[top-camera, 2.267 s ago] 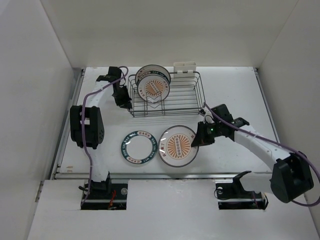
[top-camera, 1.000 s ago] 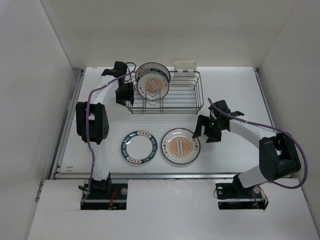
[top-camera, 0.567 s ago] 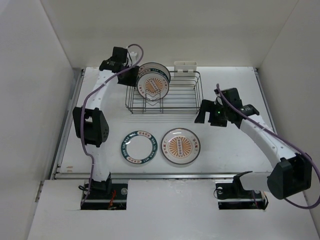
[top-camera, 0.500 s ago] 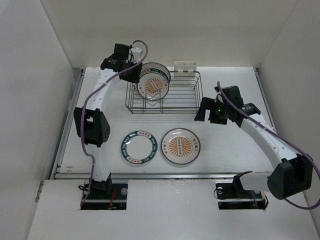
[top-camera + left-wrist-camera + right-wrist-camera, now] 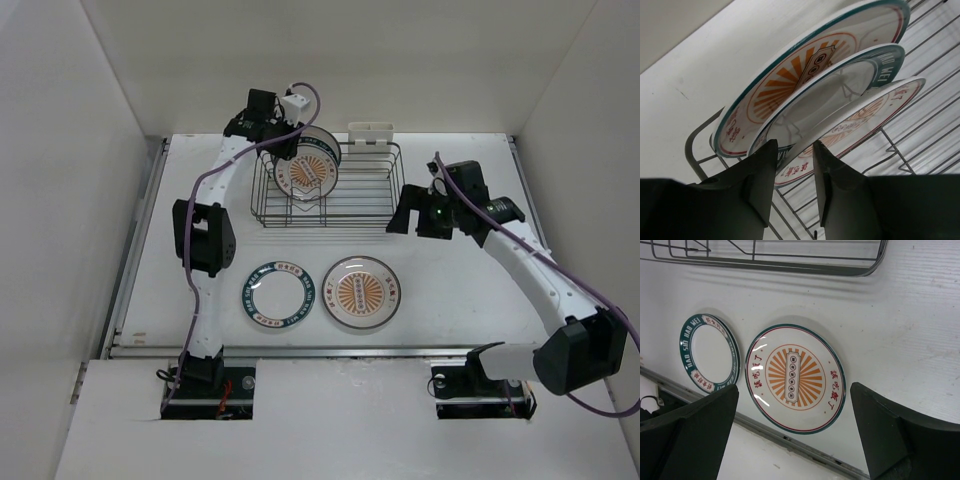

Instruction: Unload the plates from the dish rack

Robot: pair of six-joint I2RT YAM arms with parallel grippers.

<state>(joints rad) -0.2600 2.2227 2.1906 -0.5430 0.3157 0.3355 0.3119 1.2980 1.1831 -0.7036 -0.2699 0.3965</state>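
Plates (image 5: 306, 172) stand three on edge at the left end of the dish rack (image 5: 398, 185). My left gripper (image 5: 793, 150) is only narrowly parted, with the lower rims of the teal-band plate (image 5: 830, 95) and the front sunburst plate (image 5: 875, 107) between its fingers; I cannot tell whether they touch. My right gripper (image 5: 794, 387) hangs wide open above the table (image 5: 920, 330), beside the rack's front right corner, not over the flat teal-ring plate (image 5: 710, 352) and the flat sunburst plate (image 5: 795, 377).

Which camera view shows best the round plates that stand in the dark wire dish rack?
The left wrist view: three round plates stand close, just beyond the left pincer. The top external view shows them small and overlapping. The right wrist view shows only an edge of the dark wire dish rack.
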